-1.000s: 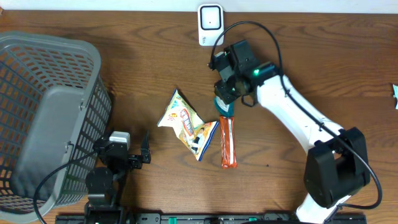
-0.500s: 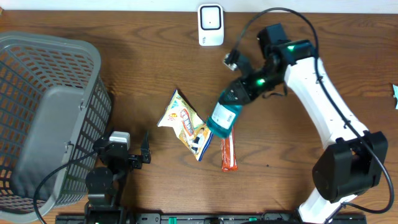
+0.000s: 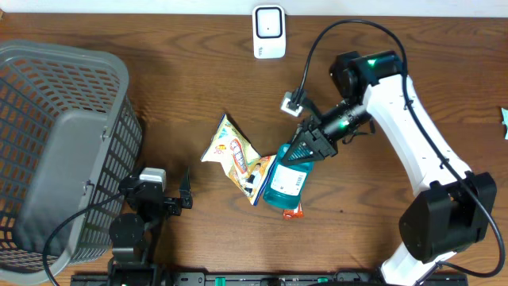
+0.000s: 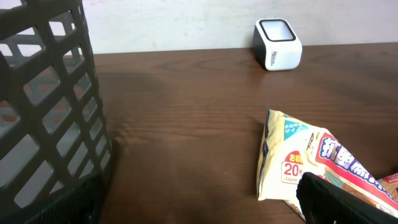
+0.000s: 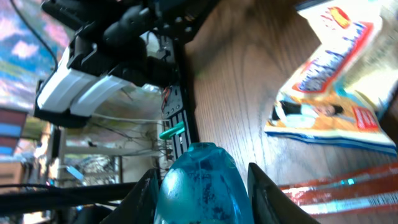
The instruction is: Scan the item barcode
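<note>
The basket sits just left of my left tool, which is spread wide and holds nothing. Ahead and to the right of it lies the snack bag.

My right tool is clamped on the top end of the teal bottle. The bottle hangs tilted below the tool, over the bag's corner and an orange packet.

Gripped so near one end, I judge the bottle could swivel or slip between my fingers. Carried this high, it clears both packets.

The scanner stands well beyond the right tool, and I see nothing between them. The label might end up facing away from it.
</note>
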